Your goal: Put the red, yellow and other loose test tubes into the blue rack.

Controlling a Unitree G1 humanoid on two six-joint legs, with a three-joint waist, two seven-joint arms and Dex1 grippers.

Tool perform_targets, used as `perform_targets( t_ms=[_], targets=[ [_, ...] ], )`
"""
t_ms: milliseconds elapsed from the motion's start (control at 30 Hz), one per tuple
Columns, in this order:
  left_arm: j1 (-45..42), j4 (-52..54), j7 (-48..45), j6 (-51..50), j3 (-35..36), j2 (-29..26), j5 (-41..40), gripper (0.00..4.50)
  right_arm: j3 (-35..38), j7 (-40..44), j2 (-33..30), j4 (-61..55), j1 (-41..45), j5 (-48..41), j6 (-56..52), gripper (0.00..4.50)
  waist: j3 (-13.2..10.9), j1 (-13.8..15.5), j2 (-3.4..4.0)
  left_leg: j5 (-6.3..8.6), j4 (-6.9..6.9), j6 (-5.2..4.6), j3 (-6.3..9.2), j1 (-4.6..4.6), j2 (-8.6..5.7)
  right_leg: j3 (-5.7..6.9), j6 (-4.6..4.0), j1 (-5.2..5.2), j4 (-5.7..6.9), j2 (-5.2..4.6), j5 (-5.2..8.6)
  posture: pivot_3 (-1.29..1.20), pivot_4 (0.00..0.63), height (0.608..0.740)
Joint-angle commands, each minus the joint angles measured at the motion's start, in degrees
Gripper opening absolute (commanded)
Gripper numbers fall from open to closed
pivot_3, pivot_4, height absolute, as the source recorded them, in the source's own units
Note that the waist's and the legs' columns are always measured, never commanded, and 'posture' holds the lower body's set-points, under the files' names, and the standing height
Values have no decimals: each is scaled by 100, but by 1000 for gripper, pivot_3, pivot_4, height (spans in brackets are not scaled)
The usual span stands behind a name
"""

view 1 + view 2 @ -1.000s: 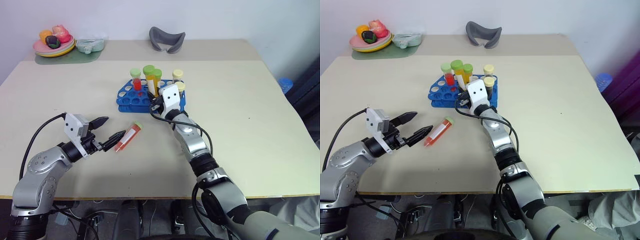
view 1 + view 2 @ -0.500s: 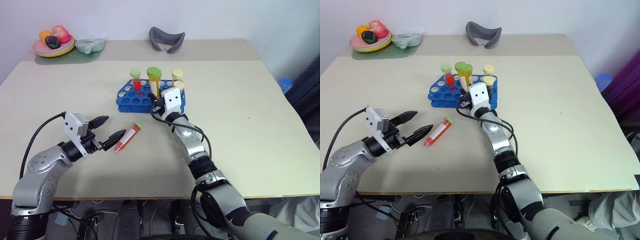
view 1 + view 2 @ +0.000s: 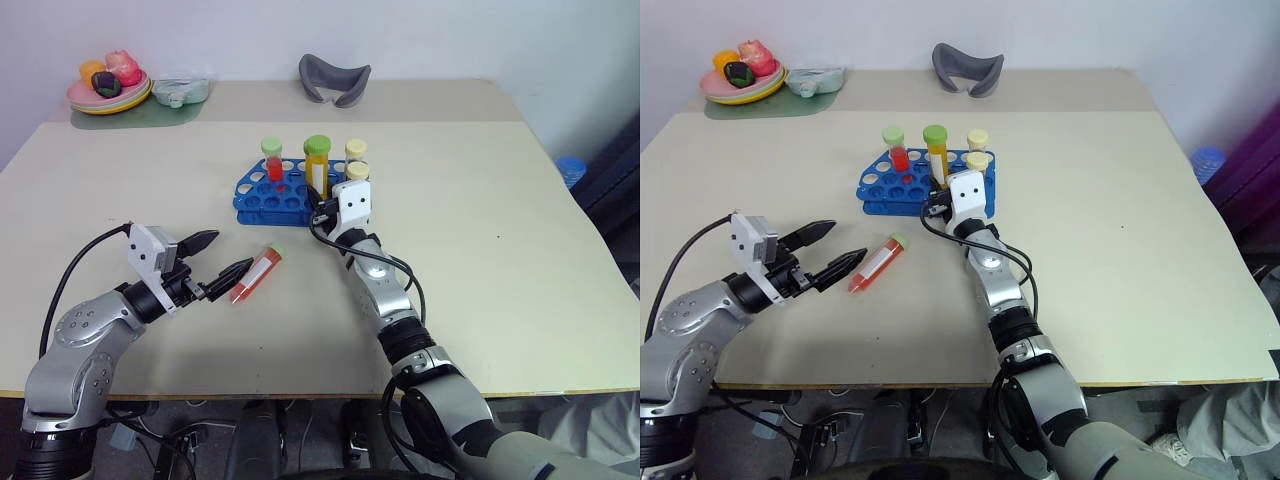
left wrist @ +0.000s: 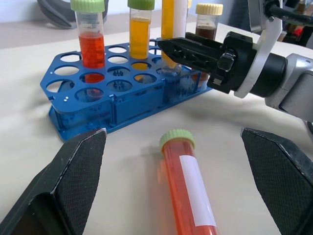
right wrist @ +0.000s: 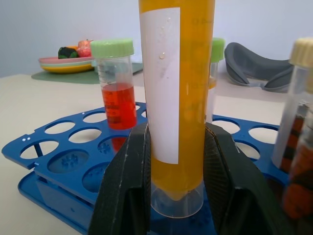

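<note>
Right gripper [image 5: 173, 196] is clamped on a yellow tube [image 5: 177, 88], upright over the blue rack [image 3: 275, 195], its tip in or just above a rack hole. The right wrist view shows the black fingers [image 5: 124, 181] pressed on both sides of the tube and a blank white label strip on it; the head views show just the green cap and the tube standing at the rack's near right part.

Left gripper [image 3: 222, 270] is spread wide, holding nothing, near the left of the table [image 3: 500, 200]. A red tube [image 3: 257, 273] with a green cap lies on the table between the gripper and the rack, just past the fingertips. In the left wrist view the tube lies between the two open fingers [image 4: 73, 186], cap toward the rack, with a plain white label; no text readable.

Tube count from the head views: one loose red tube on the table, one yellow in the right gripper. In the rack: one red with green cap [image 3: 273, 160] at far left, plus two cream-capped tubes [image 3: 355, 152] at the right end. The left wrist view adds a second, shorter yellow tube [image 4: 140, 29] with green cap, standing in the rack behind the held one; the head views hide it.

Far left on the table: a plate of fruit [image 3: 108, 92] on a green mat [image 3: 150, 115], with a pale dish [image 3: 180, 90] beside. Far centre: a grey curved object [image 3: 334, 78]. No brands or writing legible.
</note>
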State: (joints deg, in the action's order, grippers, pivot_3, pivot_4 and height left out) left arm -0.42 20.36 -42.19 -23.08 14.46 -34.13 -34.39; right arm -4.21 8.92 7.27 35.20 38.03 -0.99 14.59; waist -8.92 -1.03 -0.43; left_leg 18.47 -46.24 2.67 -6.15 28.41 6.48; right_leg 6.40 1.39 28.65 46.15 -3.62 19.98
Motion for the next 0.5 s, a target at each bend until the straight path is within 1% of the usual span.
perform_targets(
  t_ms=[33,500],
  targets=[
    [-29,202,-3,79,94,-2,-65,4500,-69,62,203,192,-69,-39,27,923,0,-1,0,0,0,0,1,0,0,0,0,0,0,0,0,0,150,666],
    [-35,204,-3,102,97,0,-55,4500,-111,218,290,542,122,-55,189,923,1,-4,-1,0,-1,0,0,-2,0,0,0,-1,2,0,0,0,150,666]
  ],
)
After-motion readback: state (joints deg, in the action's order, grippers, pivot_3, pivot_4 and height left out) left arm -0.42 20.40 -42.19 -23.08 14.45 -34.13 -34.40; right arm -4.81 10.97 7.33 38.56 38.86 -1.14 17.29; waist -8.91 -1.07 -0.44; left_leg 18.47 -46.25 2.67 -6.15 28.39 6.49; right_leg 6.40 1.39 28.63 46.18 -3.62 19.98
